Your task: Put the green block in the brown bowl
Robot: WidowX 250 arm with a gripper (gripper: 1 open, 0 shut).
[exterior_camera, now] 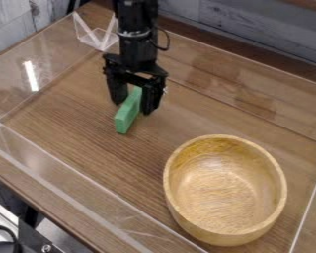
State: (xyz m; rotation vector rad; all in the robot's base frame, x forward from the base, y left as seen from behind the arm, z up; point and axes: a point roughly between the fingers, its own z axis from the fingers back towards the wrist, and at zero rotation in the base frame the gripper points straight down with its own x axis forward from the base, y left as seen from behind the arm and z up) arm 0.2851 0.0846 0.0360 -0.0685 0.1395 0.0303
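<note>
- While its two dark fingers point straight down at the tabletop, the gripper (133, 98) stands spread wide, released, with nothing clamped between its pads.
- Between those fingers sits the upper end of the green block (126, 116); one finger stands on each side of it, and whether either finger touches the block cannot be told from this view.
- Lying flat on the wood, the green block runs lengthwise from the gripper toward the camera, its near end sticking out below the fingertips.
- Above the fingers the black arm (134, 30) rises nearly upright out of the top of the picture, with a dark cable looped beside it.
- Well apart from the block, toward the lower right, the brown bowl (228, 226) rests on the table, round, light in colour, thick-rimmed, its hollow holding nothing.
- Both things sit on a dark wood-grain table (82, 148) ringed by low clear plastic walls (42, 54).
</note>
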